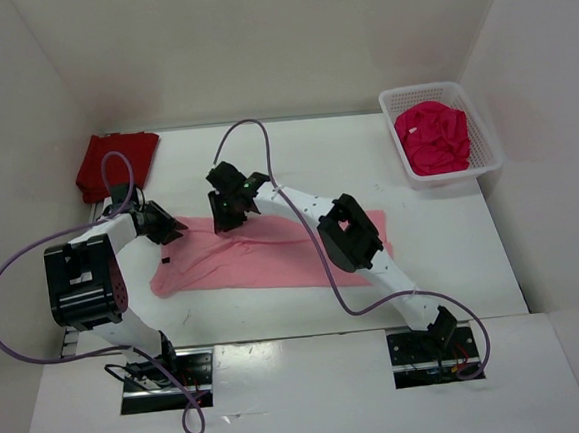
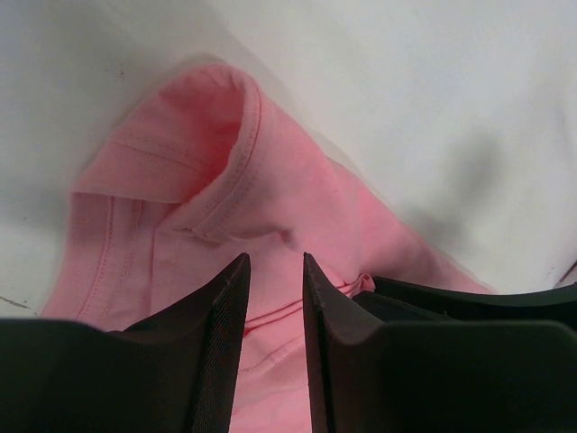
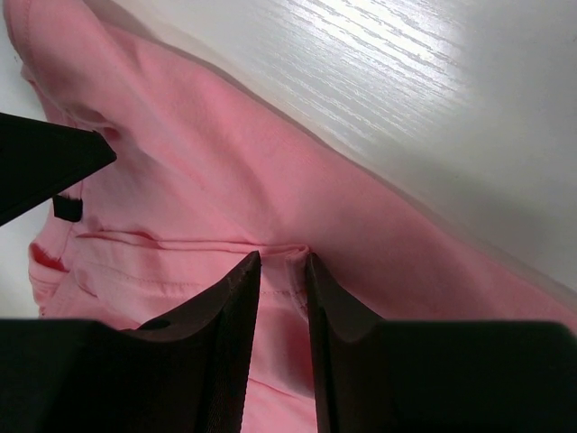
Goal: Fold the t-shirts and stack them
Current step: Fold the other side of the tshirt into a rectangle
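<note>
A light pink t-shirt lies spread flat across the middle of the table. My left gripper is down on its left end, beside a sleeve. Its jaws stand apart over flat pink cloth. My right gripper is on the shirt's far edge. Its jaws also stand apart, with a small ridge of hem bunched between the tips. A dark red t-shirt lies at the far left corner. A bright magenta t-shirt sits crumpled in the basket.
The white mesh basket stands at the far right against the wall. White walls close in the table on three sides. Purple cables loop over both arms. The two grippers are close together above the shirt's left half.
</note>
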Controlling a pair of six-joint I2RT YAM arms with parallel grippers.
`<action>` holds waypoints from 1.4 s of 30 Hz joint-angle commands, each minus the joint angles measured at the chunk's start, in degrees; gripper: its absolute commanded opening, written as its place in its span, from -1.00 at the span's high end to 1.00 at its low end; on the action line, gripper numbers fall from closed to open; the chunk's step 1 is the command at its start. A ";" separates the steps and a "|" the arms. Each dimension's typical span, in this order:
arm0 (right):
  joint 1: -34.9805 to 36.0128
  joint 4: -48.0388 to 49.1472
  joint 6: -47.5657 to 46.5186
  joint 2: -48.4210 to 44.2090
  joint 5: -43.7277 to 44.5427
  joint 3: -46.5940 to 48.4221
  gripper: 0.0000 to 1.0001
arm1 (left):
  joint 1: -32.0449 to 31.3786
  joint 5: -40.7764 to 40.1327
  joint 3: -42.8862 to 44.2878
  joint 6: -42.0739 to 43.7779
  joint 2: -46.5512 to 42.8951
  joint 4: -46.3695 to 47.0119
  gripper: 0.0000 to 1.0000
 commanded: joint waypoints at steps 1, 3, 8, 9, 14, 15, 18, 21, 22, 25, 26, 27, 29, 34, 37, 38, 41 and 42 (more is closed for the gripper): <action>0.19 -0.04 -0.36 -1.02 -0.91 -0.30 0.35 | 0.08 0.37 0.06 0.97 -0.26 0.89 0.25; 0.19 -0.74 -0.97 -1.02 -0.20 -0.30 0.37 | 0.08 0.37 0.59 0.97 0.27 1.42 0.25; 0.19 0.04 -0.98 -3.56 0.85 -2.31 1.00 | 0.08 0.37 1.11 0.44 2.02 1.42 0.25; 0.19 0.74 -0.98 -5.40 0.16 -3.02 1.00 | 0.08 0.37 1.12 0.44 2.03 1.42 0.25; 0.19 4.61 -0.98 -14.36 -1.34 -12.32 1.00 | 0.08 -0.16 1.73 0.44 3.70 1.42 0.25; 0.19 5.48 -0.98 -18.12 -2.13 -16.69 1.00 | 0.08 -0.16 2.26 0.44 3.70 1.42 0.25; 0.19 8.04 -0.98 -24.20 -4.58 -25.13 1.00 | 0.08 -0.16 2.26 0.44 4.23 1.42 0.25; 0.19 10.06 -0.46 -28.25 -6.70 -32.19 1.00 | 0.08 -0.69 2.26 0.44 4.75 1.42 0.25; 0.19 10.76 -0.45 -29.05 -7.32 -33.86 0.98 | 0.08 -0.69 2.26 0.44 4.75 1.42 0.25; 0.19 12.08 -0.45 -32.03 -7.94 -39.75 0.98 | 0.08 -0.69 2.79 -0.09 5.28 1.42 0.25; 0.19 12.69 -0.45 -32.66 -7.94 -42.37 0.95 | 0.08 -0.69 2.79 -0.09 5.28 1.42 0.25; 0.71 12.70 -0.45 -33.27 -8.63 -43.44 0.95 | 0.08 -1.21 2.79 -0.09 5.28 1.42 0.25; 1.24 13.31 -0.45 -34.59 -8.64 -45.99 0.88 | 0.08 -1.22 2.79 -0.09 5.28 1.42 0.25; 1.77 12.17 -0.98 -35.12 -9.16 -47.58 0.24 | 0.08 -1.74 3.31 -0.09 5.28 1.42 0.25; 1.77 10.68 -1.59 -35.65 -6.81 -46.10 0.17 | 0.08 -1.74 3.32 -0.62 3.88 0.89 0.25; 1.77 9.98 -2.12 -36.43 -6.01 -45.22 0.17 | 0.08 -1.74 3.32 -0.62 2.57 0.89 0.25; 1.77 8.66 -2.12 -34.25 -6.00 -39.95 0.59 | 0.08 -1.74 3.32 -0.62 -0.95 0.28 0.25; 1.77 8.66 -2.12 -33.11 -6.61 -36.81 0.90 | 0.08 -1.74 2.71 -1.14 -2.00 0.28 0.25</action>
